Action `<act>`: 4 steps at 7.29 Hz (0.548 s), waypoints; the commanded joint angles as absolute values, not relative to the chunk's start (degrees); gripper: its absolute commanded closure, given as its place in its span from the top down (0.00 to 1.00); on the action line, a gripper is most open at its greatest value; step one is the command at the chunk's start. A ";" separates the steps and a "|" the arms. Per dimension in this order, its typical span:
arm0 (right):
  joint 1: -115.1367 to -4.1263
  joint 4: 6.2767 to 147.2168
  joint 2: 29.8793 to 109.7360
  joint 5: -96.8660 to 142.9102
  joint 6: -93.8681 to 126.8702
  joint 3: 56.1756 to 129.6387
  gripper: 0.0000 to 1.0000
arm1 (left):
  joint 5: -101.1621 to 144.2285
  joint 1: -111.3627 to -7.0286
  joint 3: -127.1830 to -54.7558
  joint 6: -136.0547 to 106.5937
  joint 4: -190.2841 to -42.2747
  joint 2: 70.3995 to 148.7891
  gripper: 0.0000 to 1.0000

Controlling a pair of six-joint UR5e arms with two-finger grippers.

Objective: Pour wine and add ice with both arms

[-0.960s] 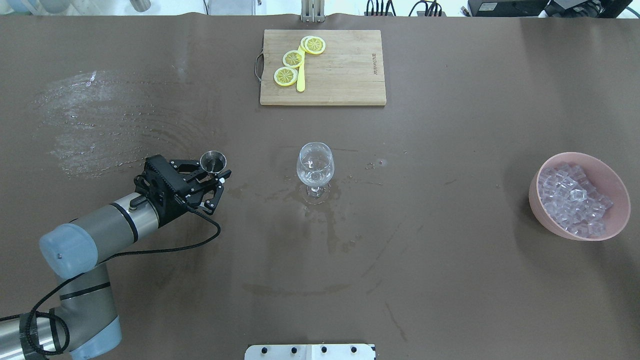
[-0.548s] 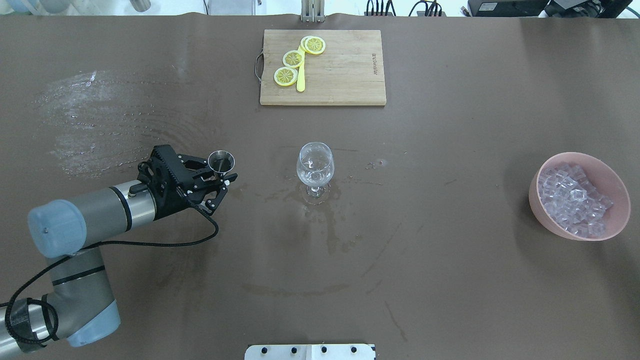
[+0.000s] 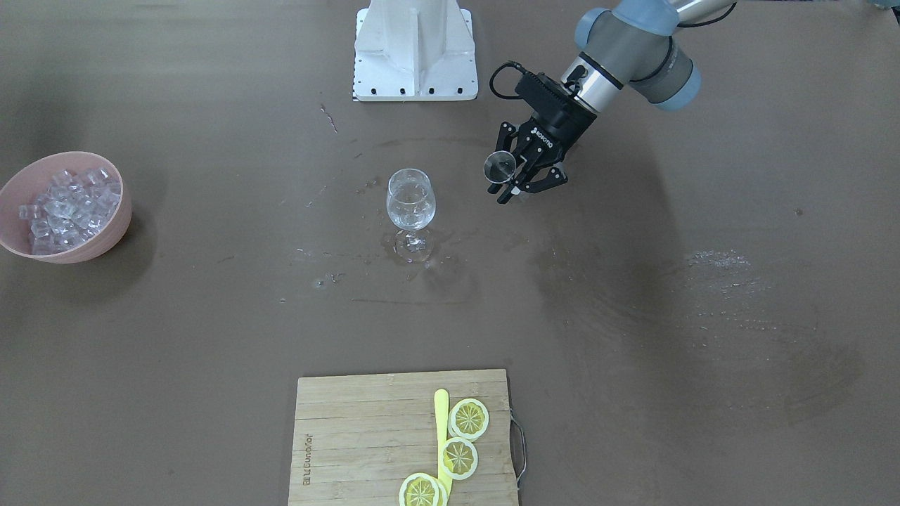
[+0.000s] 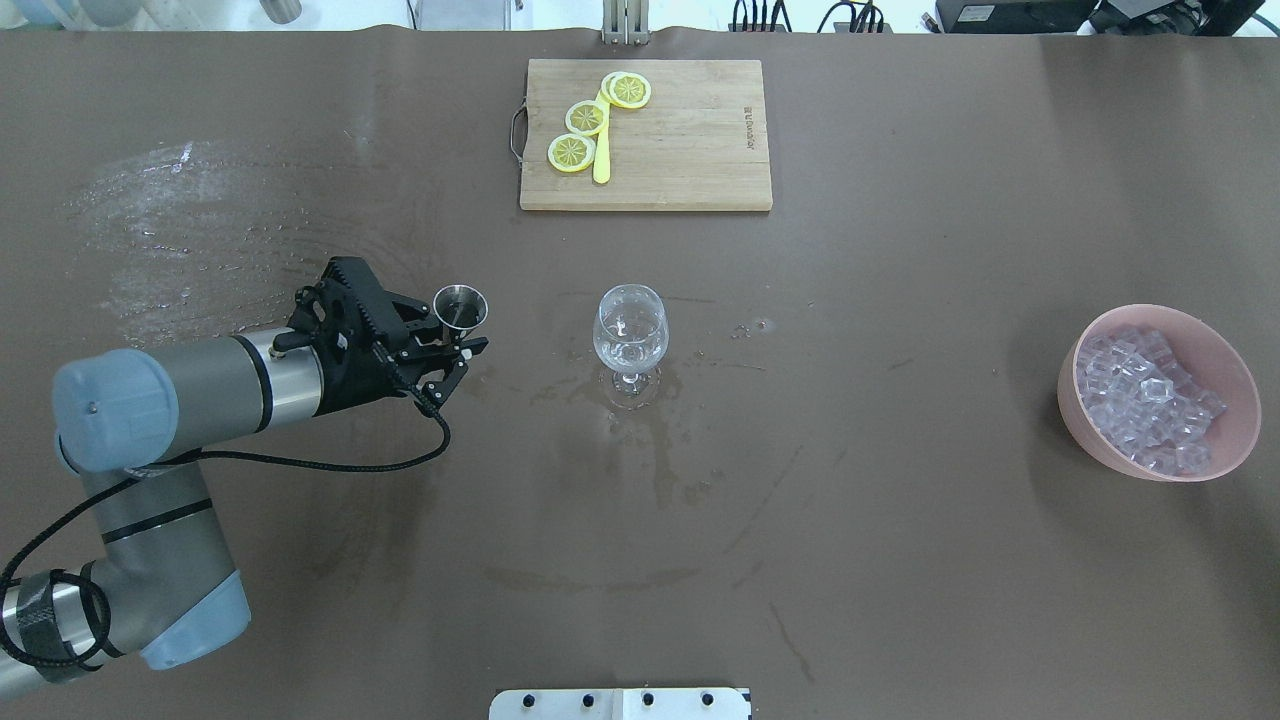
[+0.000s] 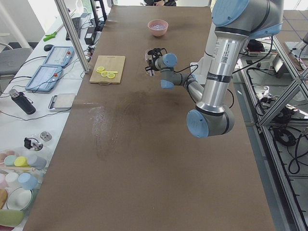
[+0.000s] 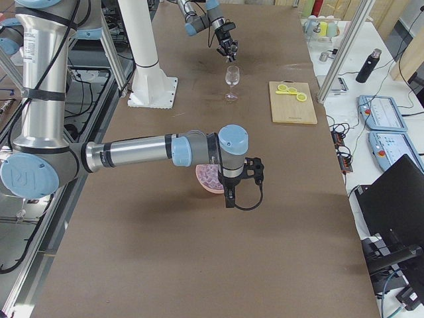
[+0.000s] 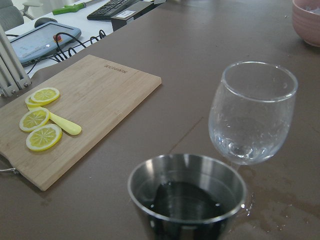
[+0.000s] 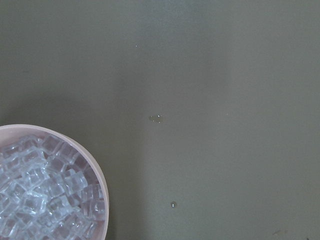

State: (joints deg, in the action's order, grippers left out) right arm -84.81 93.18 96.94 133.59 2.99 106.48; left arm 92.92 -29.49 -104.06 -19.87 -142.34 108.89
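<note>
Nearer the wine glass (image 4: pixel 630 328) now, left gripper (image 4: pixel 462 336) clasps the steel cup (image 4: pixel 460 306); right gripper's state unclear.

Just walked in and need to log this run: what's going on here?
The left hand holds a small metal cup upright, just short of the wine glass. The glass stands on the wet table, and no dark liquid shows in it. The right arm reaches over by the pink bowl of ice. Whether the right hand is open cannot be told.
</note>
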 commanded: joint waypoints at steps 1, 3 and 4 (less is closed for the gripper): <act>-84.81 93.25 96.94 133.59 2.99 106.44 1.00 | 94.91 -29.53 -105.20 -19.86 -135.46 113.36 0.00; -84.81 93.25 97.03 133.59 2.99 106.44 1.00 | 96.24 -29.44 -105.55 -14.63 -133.00 114.25 0.00; -84.81 93.25 97.03 133.94 2.99 106.44 1.00 | 96.33 -29.36 -105.56 -13.72 -131.67 115.04 0.00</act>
